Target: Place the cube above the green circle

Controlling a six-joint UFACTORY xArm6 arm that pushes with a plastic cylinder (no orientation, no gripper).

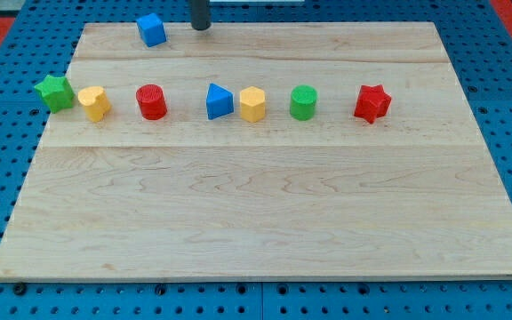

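Observation:
A blue cube (151,29) sits near the top edge of the wooden board (265,213), left of centre. The green circle (303,102), a short green cylinder, stands in the row of blocks, right of centre. My tip (201,27) comes down from the view's top edge and rests just to the right of the blue cube, a small gap apart. The green circle is well to the lower right of both.
A row runs across the board: a green star (54,92) on the left edge, a yellow block (95,102), a red cylinder (151,101), a blue triangle (219,101), a yellow hexagon (252,104) and a red star (372,103). Blue pegboard surrounds the board.

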